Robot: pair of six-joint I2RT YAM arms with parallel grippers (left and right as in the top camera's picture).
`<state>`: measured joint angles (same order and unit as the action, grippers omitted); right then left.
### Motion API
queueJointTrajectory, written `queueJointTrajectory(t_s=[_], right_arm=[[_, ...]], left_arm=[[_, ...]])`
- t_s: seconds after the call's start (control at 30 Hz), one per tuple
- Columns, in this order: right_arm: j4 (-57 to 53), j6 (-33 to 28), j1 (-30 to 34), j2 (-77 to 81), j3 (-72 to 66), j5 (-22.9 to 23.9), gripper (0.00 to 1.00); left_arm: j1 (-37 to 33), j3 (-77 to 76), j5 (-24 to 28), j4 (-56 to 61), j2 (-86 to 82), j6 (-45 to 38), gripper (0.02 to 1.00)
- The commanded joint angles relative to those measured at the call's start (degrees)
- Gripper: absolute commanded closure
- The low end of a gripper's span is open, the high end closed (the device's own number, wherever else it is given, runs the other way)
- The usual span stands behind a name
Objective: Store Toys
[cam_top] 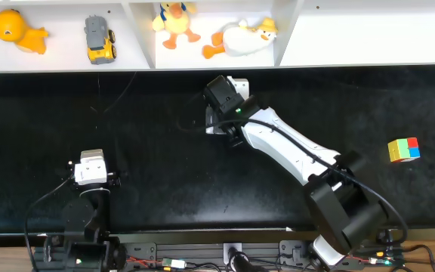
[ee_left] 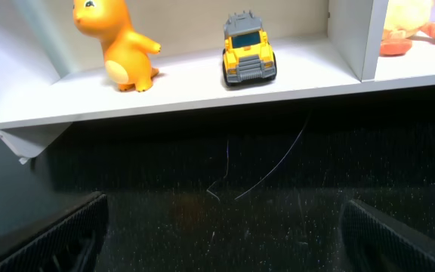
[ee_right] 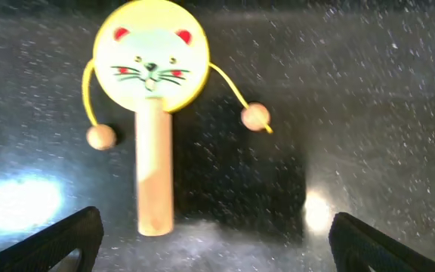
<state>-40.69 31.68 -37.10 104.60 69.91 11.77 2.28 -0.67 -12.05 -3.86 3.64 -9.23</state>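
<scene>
Right gripper [ee_right: 219,245]: we see its fingers spread wide, holding nothing.
Cat-face rattle drum [ee_right: 152,91]: lies flat just ahead of those fingers, untouched.
Left gripper [ee_left: 221,238]: fingers spread, empty.

yellow cat-face rattle drum [ee_right: 151,75], orange dinosaur [ee_left: 119,45]

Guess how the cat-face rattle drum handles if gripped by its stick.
The wooden stick looks stiff and round, so a push may roll it. The two beads sit on thin cords and would probably swing when lifted. The wide cat-face drum likely makes it top-heavy in the right pincer.
</scene>
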Motion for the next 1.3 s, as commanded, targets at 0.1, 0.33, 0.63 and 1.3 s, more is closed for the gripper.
queueJointTrajectory(t_s=[0.1, 0.33, 0.63, 1.3], right_arm=[[0.7, -2.7, 0.0, 0.8, 2.0, -2.5, 0.040], [0.8, -3.7, -0.1, 3.0, 2.1, -4.8, 0.042], [0.9, -4.1, -0.5, 3.9, 2.3, -4.6, 0.053], [0.9, -4.1, -0.8, 4.1, 2.3, -4.5, 0.498]], left_arm=[[0.4, 0.2, 0.6, -0.1, -0.6, -0.8, 0.020], [0.4, 0.2, 0.6, -0.1, -0.6, -0.8, 0.020], [0.4, 0.2, 0.6, -0.1, -0.6, -0.8, 0.020], [0.4, 0.2, 0.6, -0.1, -0.6, -0.8, 0.020]])
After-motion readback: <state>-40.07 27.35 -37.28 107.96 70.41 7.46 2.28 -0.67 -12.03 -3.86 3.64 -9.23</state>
